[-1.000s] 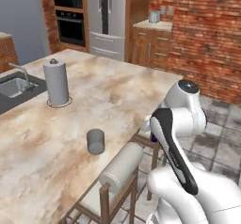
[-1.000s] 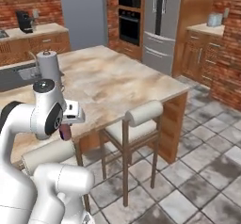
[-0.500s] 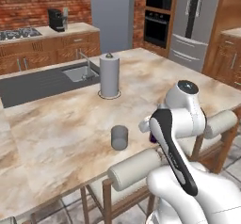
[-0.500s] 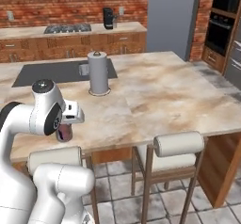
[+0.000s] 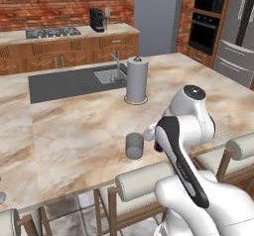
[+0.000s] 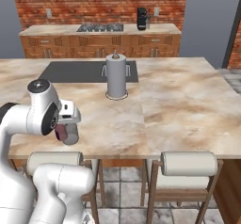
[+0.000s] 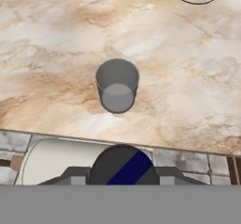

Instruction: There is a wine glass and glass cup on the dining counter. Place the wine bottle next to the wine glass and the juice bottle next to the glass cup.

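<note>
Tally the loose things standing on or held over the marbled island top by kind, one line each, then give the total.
Glass cup: 1
Paper-towel roll: 1
Juice bottle, held in the gripper: 1
Wine glass: 1
Total: 4

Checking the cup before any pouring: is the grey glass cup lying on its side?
No, the glass cup stands upright with its mouth up on the marbled counter, near its front edge.

Red brick walls point(image 6: 94, 6) back wooden cabinets point(image 6: 99, 46), a black oven point(image 5: 204, 17), padded stools point(image 6: 188, 164) and grey tiled floor point(image 6: 117, 197).
</note>
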Available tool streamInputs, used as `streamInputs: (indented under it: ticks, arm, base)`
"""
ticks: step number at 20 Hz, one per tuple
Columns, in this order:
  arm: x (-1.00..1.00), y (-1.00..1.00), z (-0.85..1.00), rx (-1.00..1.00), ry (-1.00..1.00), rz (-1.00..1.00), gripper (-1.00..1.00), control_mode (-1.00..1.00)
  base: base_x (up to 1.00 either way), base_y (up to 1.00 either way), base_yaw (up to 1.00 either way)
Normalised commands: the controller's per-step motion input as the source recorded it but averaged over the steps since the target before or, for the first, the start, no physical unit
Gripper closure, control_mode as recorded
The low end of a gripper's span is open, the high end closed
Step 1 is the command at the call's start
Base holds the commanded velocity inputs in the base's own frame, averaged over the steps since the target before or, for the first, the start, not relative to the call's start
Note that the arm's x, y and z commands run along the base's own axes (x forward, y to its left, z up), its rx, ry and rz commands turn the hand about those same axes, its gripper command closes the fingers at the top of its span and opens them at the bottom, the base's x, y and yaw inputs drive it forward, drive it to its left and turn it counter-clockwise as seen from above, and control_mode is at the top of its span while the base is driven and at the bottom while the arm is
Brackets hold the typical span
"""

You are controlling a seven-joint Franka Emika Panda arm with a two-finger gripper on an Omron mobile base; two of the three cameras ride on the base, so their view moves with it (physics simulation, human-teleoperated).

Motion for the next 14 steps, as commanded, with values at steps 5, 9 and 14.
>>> streamInputs:
  ticks: [5, 9, 14]
  arm:
    - [0.0, 0.0, 0.0, 0.0, 0.0, 0.0, 1.0, 1.0]
    - [0.0, 0.0, 0.0, 0.0, 0.0, 0.0, 1.0, 1.0]
    - [0.0, 0.0, 0.0, 0.0, 0.0, 0.0, 1.0, 1.0]
  base:
    - [0.0, -0.16, 0.0]
    - [0.0, -0.16, -0.01]
    - [0.0, -0.07, 0.0]
